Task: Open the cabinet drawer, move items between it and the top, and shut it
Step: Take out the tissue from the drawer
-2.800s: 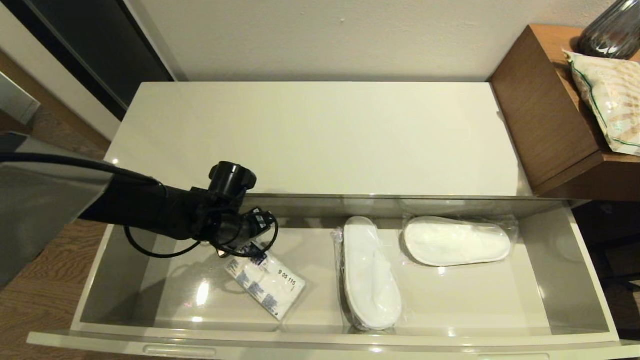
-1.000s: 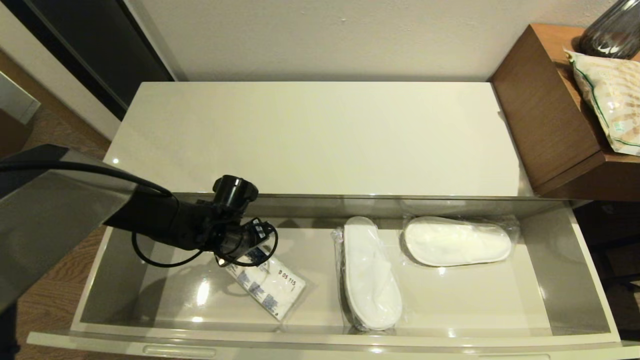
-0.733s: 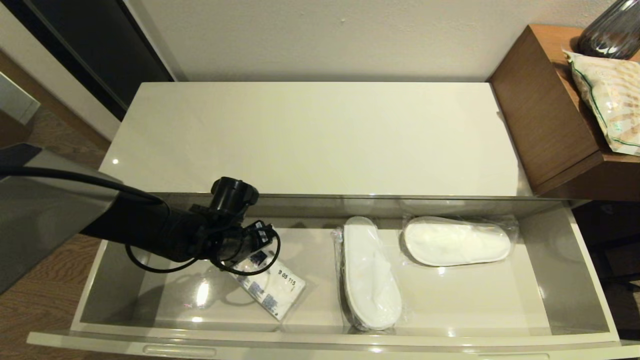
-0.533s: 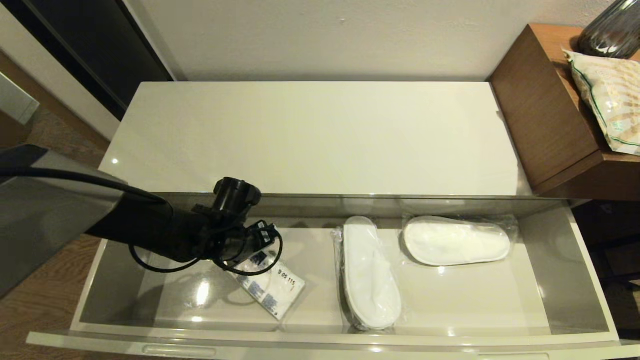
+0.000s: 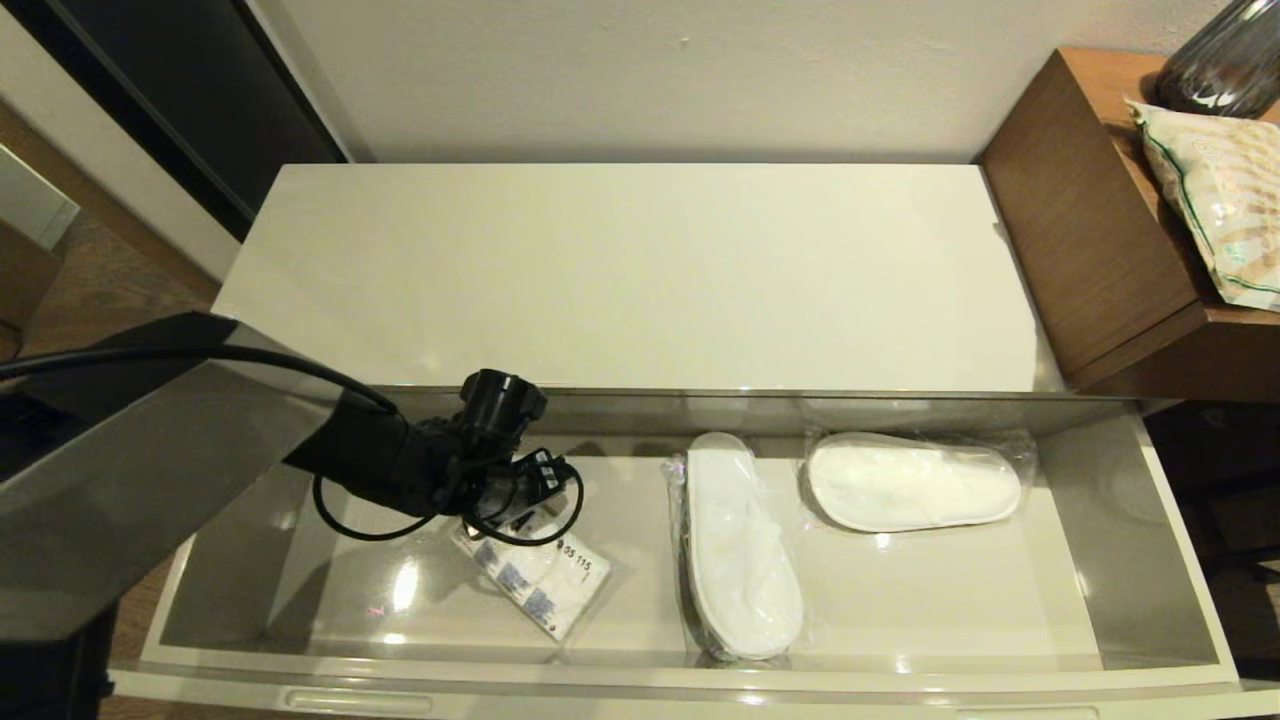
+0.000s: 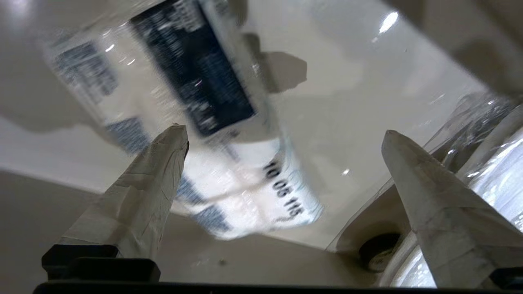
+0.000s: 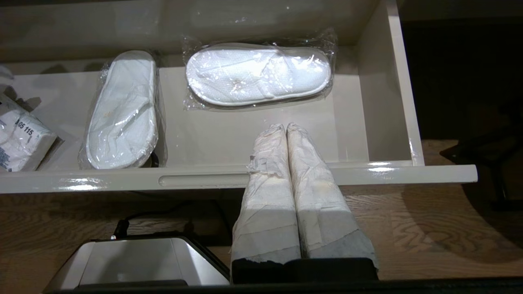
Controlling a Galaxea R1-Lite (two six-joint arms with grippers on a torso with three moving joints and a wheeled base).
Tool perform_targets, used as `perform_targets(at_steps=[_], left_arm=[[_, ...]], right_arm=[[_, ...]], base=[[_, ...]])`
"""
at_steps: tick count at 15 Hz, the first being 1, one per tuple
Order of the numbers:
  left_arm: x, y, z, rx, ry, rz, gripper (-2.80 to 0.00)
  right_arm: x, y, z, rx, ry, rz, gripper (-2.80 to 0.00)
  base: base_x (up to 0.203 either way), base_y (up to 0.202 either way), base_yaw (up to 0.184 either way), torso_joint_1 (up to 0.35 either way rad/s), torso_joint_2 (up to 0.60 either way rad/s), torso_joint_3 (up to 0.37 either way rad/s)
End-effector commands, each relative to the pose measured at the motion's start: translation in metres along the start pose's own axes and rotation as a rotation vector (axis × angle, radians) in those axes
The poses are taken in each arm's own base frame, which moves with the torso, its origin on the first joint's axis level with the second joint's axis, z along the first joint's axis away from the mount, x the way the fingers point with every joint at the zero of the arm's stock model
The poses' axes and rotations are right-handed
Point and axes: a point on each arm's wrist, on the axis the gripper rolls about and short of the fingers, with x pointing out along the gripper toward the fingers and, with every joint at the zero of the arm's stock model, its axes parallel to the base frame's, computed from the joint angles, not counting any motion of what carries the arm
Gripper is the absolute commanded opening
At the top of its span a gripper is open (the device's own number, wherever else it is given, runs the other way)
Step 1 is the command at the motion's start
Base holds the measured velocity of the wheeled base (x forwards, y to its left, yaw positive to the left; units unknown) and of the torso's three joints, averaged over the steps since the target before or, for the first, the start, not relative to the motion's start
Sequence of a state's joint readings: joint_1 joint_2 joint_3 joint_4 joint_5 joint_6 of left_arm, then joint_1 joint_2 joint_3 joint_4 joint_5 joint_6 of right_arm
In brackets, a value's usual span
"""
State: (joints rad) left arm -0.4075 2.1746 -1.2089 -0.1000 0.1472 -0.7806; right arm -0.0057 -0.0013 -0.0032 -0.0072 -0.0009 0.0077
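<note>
The cabinet drawer [image 5: 640, 685] stands pulled out below the cream-white top [image 5: 640, 270], which is bare. In its left half lies a white tissue pack [image 5: 545, 580] with blue print. My left gripper [image 5: 530, 505] hangs just over the pack's back end, open, with nothing between its fingers. In the left wrist view the tissue pack [image 6: 229, 175] lies under the wide-apart left gripper [image 6: 284, 130]. Two wrapped white slippers [image 5: 740, 550] [image 5: 910, 482] lie in the middle and right. A small black ring [image 6: 378, 249] sits by the nearer slipper [image 6: 502, 163]. My right gripper [image 7: 286, 126] is shut and empty, before the drawer front.
A taller brown wooden table [image 5: 1090, 230] stands at the right with a green-trimmed patterned bag [image 5: 1215, 200] and a dark glass vase [image 5: 1225, 60] on it. The wall runs behind the cabinet. My silver base [image 7: 135, 261] shows low in front of the drawer.
My left arm has shifted to the right inside the drawer and now covers more of the tissue pack's back end. Its gripper stayed open. The items have not moved.
</note>
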Motion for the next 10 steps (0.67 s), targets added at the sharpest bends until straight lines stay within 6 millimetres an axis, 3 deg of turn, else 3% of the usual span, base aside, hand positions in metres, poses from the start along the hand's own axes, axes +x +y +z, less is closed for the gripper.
perform_targets(at_steps=[1,5,10], left_arm=[[0.009,0.001,0.000,-0.004,0.004,0.010,0.00],[0.038,0.007,0.000,0.000,0.021,0.046,0.00],[0.037,0.010,-0.002,-0.004,0.027,0.053,0.00]], right_arm=[[0.000,0.000,0.000,0.000,-0.001,-0.001,-2.80],[0.000,0.000,0.000,0.000,-0.001,-0.001,-2.80],[0.000,0.000,0.000,0.000,-0.001,-0.001,-2.80]], base=[[0.000,0.000,0.000,0.000,0.00,0.000],[0.000,0.000,0.000,0.000,0.00,0.000],[0.000,0.000,0.000,0.000,0.00,0.000]])
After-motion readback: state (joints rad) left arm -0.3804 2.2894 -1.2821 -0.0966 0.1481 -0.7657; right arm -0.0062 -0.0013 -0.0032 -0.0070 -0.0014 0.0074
